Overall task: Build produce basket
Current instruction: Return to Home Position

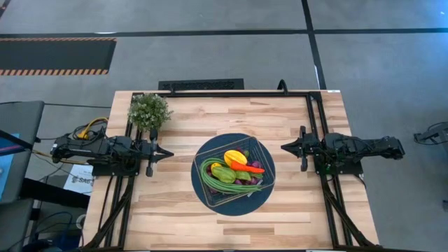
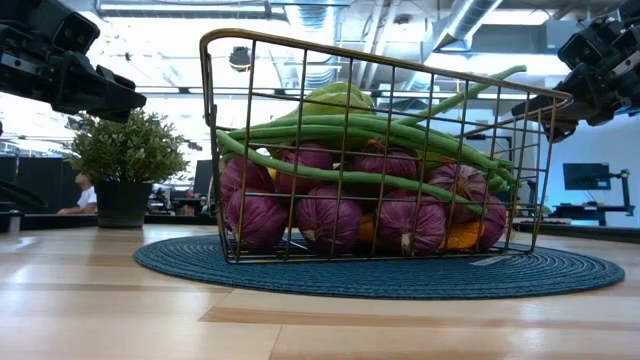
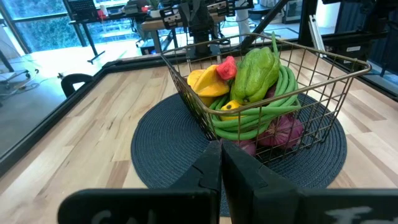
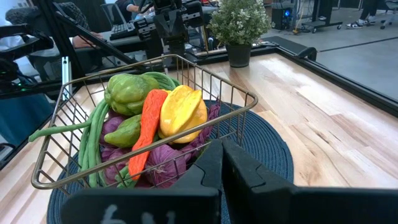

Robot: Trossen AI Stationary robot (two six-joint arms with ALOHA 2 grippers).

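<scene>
The wire basket (image 1: 263,155) stands by its bottom on the dark blue round mat (image 1: 201,187) at the table's middle. The produce lies inside it: a yellow pepper (image 1: 234,158), an orange carrot (image 1: 252,169), green peppers (image 1: 224,174), long green beans (image 1: 210,178) and red onions (image 2: 325,215) underneath. My left gripper (image 1: 169,152) hovers shut over the table to the basket's left, pointing at it. My right gripper (image 1: 285,148) hovers shut to the basket's right, pointing at it too. Both stay apart from the basket.
A bushy potted plant (image 1: 148,110) stands near the table's far left corner, just behind my left arm. Bare wood lies along the near edge (image 1: 231,227) and the far edge. A black frame runs along the table's sides.
</scene>
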